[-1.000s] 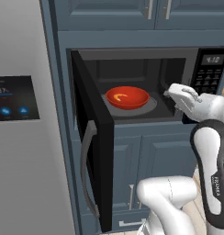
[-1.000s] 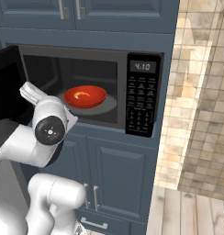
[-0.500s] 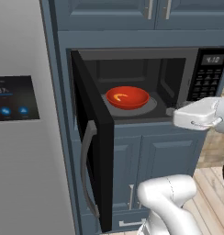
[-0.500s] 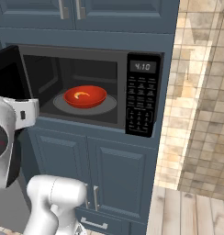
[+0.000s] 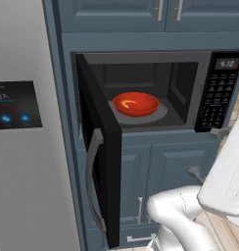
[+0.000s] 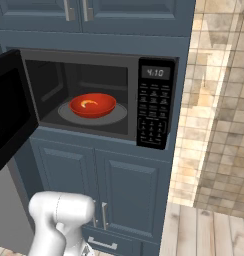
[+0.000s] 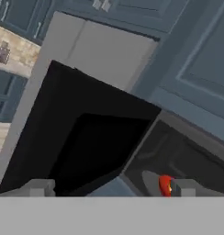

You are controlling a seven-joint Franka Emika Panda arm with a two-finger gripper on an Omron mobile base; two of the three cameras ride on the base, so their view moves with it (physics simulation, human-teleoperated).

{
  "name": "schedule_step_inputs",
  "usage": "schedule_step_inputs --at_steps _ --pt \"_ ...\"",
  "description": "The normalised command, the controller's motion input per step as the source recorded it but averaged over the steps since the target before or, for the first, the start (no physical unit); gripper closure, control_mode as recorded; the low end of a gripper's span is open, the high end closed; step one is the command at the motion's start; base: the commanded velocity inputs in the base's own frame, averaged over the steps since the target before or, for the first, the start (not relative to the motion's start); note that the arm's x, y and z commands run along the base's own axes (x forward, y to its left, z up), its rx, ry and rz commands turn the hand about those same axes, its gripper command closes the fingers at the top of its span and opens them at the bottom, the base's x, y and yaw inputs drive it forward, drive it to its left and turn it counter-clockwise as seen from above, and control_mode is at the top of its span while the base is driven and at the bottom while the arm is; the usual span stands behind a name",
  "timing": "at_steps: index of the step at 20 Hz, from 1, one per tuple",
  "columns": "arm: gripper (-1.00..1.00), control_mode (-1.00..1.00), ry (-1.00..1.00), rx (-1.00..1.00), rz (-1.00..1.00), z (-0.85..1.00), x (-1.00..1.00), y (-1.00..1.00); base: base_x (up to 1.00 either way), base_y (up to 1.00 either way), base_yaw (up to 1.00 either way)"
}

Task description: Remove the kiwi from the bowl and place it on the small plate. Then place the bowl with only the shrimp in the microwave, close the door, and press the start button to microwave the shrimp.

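Observation:
The red bowl point(image 5: 136, 104) rests on the grey turntable point(image 5: 163, 113) inside the open microwave point(image 5: 190, 61). In it lies the orange shrimp point(image 5: 128, 102), which the right base view also shows point(image 6: 88, 103) in the bowl point(image 6: 92, 105). The black door point(image 5: 99, 147) stands swung out to the left, with its grey handle point(image 5: 92, 181) facing the fridge. My gripper point(image 7: 113, 188) is open with nothing between its tips. It looks at the door's inner face point(image 7: 86, 137), and a sliver of the bowl point(image 7: 165, 185) shows beside the right tip. The kiwi and the small plate are out of view.
The keypad with its display point(image 6: 155, 107) sits right of the cavity. Blue-grey cabinet doors point(image 6: 124, 195) lie below and above it. The grey fridge with its blue-lit screen point(image 5: 16, 104) stands left of the door. Wood floor point(image 6: 209, 230) lies to the right.
My hand has drawn back from the microwave's mouth and dropped down and away. The bowl with the shrimp has not moved and the door still stands open.

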Motion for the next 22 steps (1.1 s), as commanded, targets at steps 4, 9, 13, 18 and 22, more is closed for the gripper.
schedule_step_inputs --at_steps 4,9,13,18,22 --pt "-1.00 -1.00 -0.37 -0.48 0.17 -0.25 -1.00 0.37 0.00 0.00 0.00" --pt "-1.00 -1.00 -0.29 -0.47 0.17 -0.07 -0.85 0.75 0.00 0.00 0.00" --pt "-1.00 -1.00 0.01 -0.55 0.01 -0.54 0.10 1.00 0.00 0.00 0.00" --pt "-1.00 -1.00 0.16 -0.48 0.00 -0.75 0.65 1.00 0.00 0.00 0.00" --pt "-1.00 -1.00 0.05 -0.33 0.00 -0.59 0.97 0.92 0.00 0.00 0.00"
